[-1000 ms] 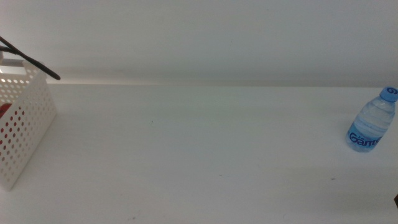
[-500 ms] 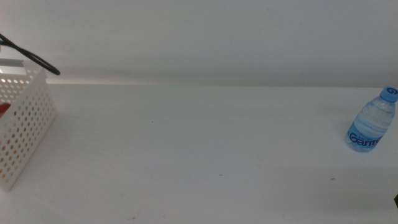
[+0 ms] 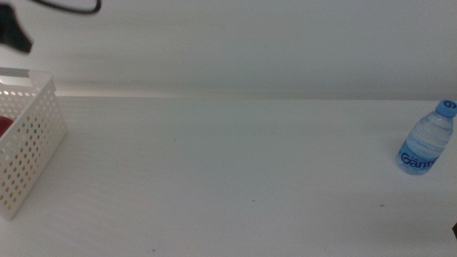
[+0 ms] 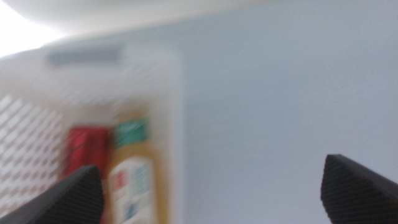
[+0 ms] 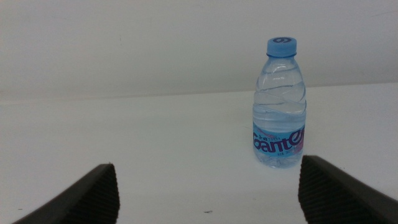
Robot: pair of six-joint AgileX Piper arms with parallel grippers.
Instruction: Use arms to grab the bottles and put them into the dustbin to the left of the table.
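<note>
On the table, left gripper has risen above the dustbin, fingers spread empty.

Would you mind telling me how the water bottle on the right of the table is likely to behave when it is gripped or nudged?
The water bottle stands upright and is tall for its base, so a nudge near the cap may tip it. Its round body would probably roll once down. The clear ribbed plastic looks thin and smooth, so it may flex or slip between the jaws of the open right tool.
</note>
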